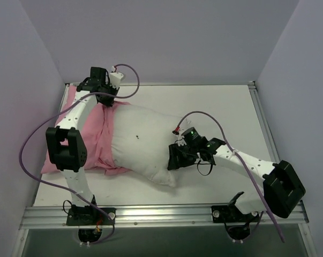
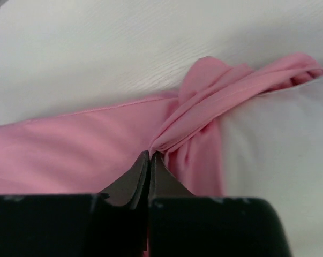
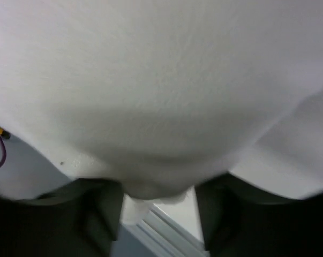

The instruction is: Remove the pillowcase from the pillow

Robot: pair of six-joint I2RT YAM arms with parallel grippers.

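White tabletop (image 1: 215, 101) fills my frame: left gripper (image 2: 150, 156) pinches the pillowcase (image 2: 70, 160) (bunched upper left), right gripper (image 3: 157, 201) opens at the pillow's right corner.

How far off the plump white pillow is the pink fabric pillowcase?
Mostly off: the pink fabric pillowcase is bunched at the plump white pillow's left end, leaving most of it bare.

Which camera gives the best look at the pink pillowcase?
The top external view: the pillowcase shows whole, bunched at the pillow's left end. The left wrist view shows only a pinched fold; the right wrist view shows none.
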